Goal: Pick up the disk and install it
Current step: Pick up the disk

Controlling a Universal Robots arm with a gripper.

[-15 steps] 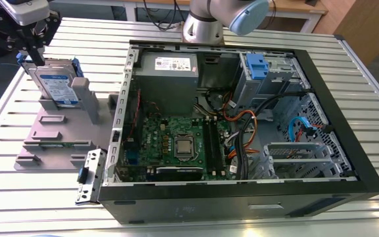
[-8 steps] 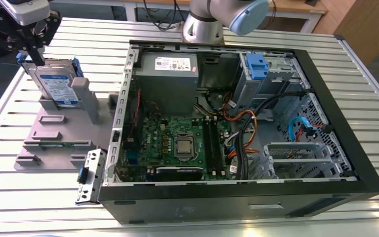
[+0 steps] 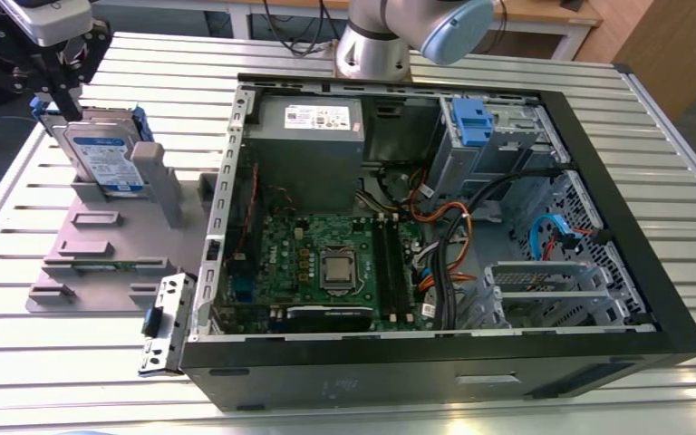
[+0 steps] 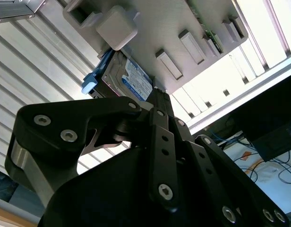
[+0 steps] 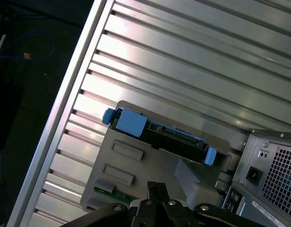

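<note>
Currently the gripper (image 3: 68, 107) hangs just above the top edge of the disk (image 3: 104, 161), and in the first wrist view its fingers (image 5: 151, 190) sit pressed together, holding nothing. The disk stands upright on its edge in a slot at the far end of a grey holder (image 3: 106, 246). That holder lies on the slatted table (image 3: 22, 349), at the exterior view's left of the open computer case (image 3: 641, 222).
</note>
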